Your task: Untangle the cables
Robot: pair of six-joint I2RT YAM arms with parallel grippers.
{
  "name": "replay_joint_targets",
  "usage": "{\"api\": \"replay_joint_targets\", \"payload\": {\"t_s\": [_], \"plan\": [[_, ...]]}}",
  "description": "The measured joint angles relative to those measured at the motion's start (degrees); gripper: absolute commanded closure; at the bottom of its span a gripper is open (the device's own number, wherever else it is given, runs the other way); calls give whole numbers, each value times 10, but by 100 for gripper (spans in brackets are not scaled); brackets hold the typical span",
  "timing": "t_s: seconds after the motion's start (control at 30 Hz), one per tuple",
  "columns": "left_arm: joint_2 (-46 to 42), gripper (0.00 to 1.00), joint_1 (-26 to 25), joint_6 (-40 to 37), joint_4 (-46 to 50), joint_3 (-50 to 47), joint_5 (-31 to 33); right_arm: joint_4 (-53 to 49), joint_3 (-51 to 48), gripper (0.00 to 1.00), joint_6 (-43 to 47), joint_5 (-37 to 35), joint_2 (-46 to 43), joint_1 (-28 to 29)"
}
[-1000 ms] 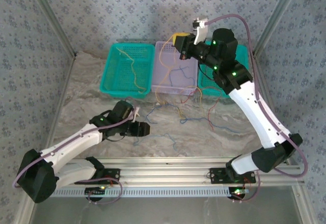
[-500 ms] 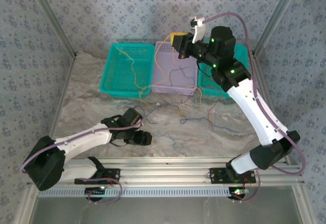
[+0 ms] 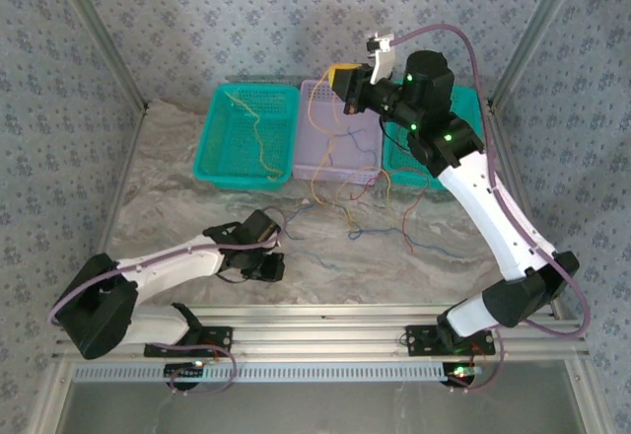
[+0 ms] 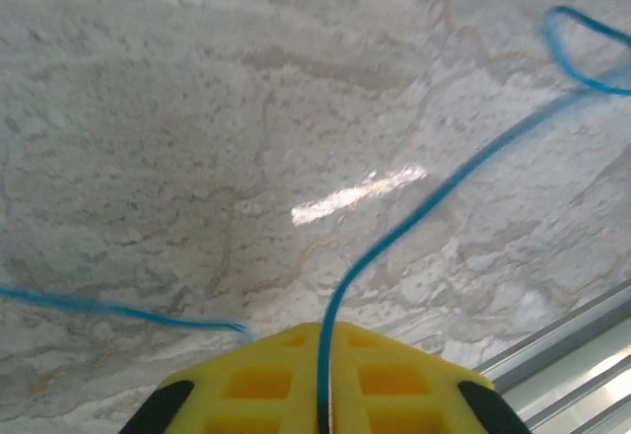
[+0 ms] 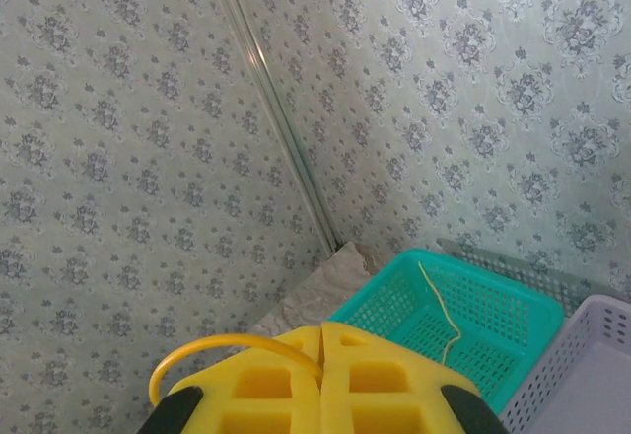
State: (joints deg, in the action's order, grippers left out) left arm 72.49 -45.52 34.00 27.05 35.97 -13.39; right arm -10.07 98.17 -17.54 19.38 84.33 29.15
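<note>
Left gripper (image 3: 268, 264): low over the table (image 3: 168, 207), near the front edge. Its yellow pads are pressed together with a blue cable (image 4: 444, 192) pinched in the seam. In the wrist view the cable leaves the pads running away and to the right and ends in a small loop. A second blue stretch lies flat on the marble to the left.

Left teal basket (image 3: 232, 133): one thin yellow strand inside, lying roughly front to back.

Centre: the rest of the cables (image 3: 367, 207) are a loose mess of red, yellow and blue on the table just in front of the baskets. The spread is longer left to right than front to back, and a few strands climb over the rim of the lilac basket (image 3: 345, 163).

Right gripper (image 3: 345, 84): raised high above the lilac basket, pads shut on a yellow cable (image 3: 314, 123). The cable hangs in a long curve down to the pile, so its axis is near vertical.

Handling, as judged: hair-fine, limp and almost weightless, with no stiffness to push against. A strand will only follow a pull and will likely drag its neighbours at each crossing. Best taken near a free end or just clear of a crossing — and drawn slowly along its own line, since so thin a wire could slip from the pads.
</note>
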Motion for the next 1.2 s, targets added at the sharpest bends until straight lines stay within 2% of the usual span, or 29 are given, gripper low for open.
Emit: {"api": "replay_joint_targets", "payload": {"t_s": [0.17, 0.33, 0.5, 0.67, 0.93, 1.2], "plan": [[-50, 100, 0, -1, 23, 26, -1, 15, -25, 100, 0, -4, -8, -1], [-116, 100, 0, -10, 68, 73, -3, 35, -93, 100, -1, -16, -46, -15], [-150, 100, 0, -31, 124, 144, 11, 78, -196, 100, -5, -52, -141, -32], [-163, 100, 14, -50, 135, 194, 39, 119, -263, 100, -5, -94, -252, -34], [-81, 100, 34, -96, 139, 339, 56, 150, -363, 100, -7, -182, -401, -34], [54, 100, 41, -153, 144, 596, 76, 129, -401, 100, -6, -232, -481, -34]]}}
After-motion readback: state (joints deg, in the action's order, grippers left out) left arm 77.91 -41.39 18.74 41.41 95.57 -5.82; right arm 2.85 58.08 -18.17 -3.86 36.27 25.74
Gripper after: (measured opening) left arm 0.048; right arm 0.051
